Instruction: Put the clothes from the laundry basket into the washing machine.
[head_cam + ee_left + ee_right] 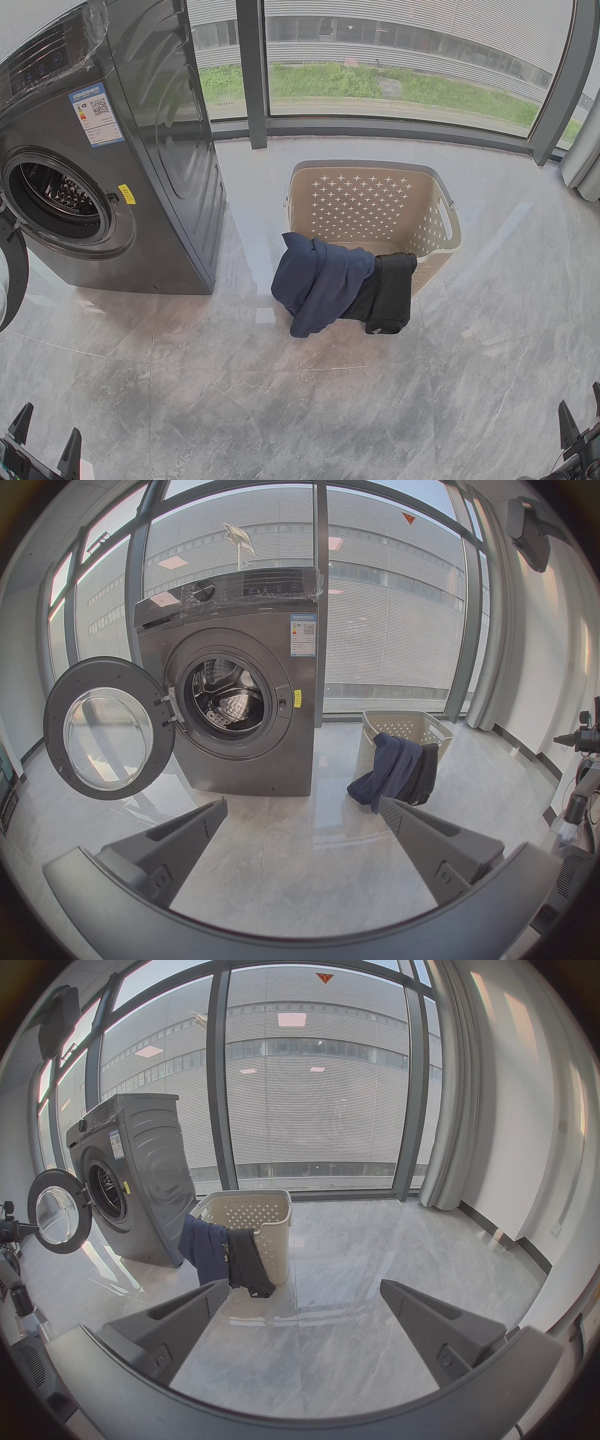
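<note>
1. Room: a grey marble-look floor [312,406] in front of a tall window [406,62]. Everything stands directly on the floor.
2. The washing machine [125,187] stands to our left. Its round door [106,730] is swung wide to the side, so the mouth of the drum [59,197] is unobstructed. We judge it ready for loading.
3. The laundry basket [369,200], beige with star perforations, stands to the right of the machine, near it but apart, close to the window.
4. Clothes: 2 garments hang over the basket's near rim, mostly outside it.
   - The navy garment [319,281] is on the machine side and its lower end drops toward the floor.
   - The black garment [387,294] hangs just beside it, and the 2 overlap.
   - The garments hide the basket's bottom, so we cannot tell if more lies inside.
5. The left hand [52,417] sits low at near left, well apart from basket and machine. Its fingers [181,836] are spread wide and hold nothing.
6. The right hand [579,395] sits low at near right. Its fingers [437,1322] are likewise spread and empty.
7. Judgement: loading has not begun, and we see no cloth in the drum.
   - The draped folds at the rim offer an easy pinch.
   - The navy piece seems to lie over the black, so it likely goes first.
   - Risk: it may drag the black piece along or tip the light basket.
</note>
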{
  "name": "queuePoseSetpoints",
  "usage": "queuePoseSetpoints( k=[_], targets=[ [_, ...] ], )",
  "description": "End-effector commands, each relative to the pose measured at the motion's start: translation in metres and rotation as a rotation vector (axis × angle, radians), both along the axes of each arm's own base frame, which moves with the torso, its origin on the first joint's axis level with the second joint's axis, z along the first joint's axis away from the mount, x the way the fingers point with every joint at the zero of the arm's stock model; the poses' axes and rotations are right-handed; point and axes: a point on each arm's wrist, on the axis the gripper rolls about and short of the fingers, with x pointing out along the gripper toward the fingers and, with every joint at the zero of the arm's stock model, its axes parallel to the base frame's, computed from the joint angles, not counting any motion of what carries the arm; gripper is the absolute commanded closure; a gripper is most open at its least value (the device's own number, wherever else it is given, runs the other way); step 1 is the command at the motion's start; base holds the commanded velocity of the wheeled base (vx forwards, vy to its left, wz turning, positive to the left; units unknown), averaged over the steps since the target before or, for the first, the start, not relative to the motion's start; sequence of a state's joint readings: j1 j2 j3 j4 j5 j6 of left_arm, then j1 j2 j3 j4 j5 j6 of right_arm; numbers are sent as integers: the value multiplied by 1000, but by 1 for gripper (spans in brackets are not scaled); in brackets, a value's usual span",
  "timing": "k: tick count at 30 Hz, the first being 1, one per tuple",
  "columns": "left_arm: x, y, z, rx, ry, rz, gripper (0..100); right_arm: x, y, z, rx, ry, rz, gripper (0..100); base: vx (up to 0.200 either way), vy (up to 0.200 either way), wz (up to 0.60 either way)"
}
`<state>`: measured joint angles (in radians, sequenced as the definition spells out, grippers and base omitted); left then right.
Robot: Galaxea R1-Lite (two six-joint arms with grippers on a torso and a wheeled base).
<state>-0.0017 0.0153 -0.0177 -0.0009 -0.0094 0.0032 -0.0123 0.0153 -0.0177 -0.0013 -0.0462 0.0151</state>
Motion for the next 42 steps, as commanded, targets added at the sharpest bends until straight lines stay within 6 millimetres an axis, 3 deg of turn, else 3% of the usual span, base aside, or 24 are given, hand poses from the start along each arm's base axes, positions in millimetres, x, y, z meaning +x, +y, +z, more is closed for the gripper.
queuePoseSetpoints(
  k=[1, 8, 20, 26, 39, 40, 42],
  targets=[
    [0, 0, -5, 0, 6, 0, 0, 1, 0, -5, 0, 11, 0, 0, 0, 0, 0],
    [0, 0, -5, 0, 6, 0, 0, 1, 0, -5, -1, 13, 0, 0, 0, 0, 0],
    [0, 0, -5, 0, 6, 0, 0, 1, 0, -5, -1, 11, 0, 0, 0, -200, 0],
    [0, 0, -5, 1, 6, 0, 0, 1, 0, -5, -1, 11, 0, 0, 0, 0, 0],
    [0, 0, -5, 0, 6, 0, 0, 1, 0, -5, 10, 8, 8, 0, 185, 0, 0],
    [0, 0, -5, 0, 6, 0, 0, 1, 0, -4, 9, 2, 11, 0, 0, 0, 0],
    [0, 0, -5, 0, 6, 0, 0, -5, 1, 18, 22, -112, 31, 0, 0, 0, 0]
  ],
)
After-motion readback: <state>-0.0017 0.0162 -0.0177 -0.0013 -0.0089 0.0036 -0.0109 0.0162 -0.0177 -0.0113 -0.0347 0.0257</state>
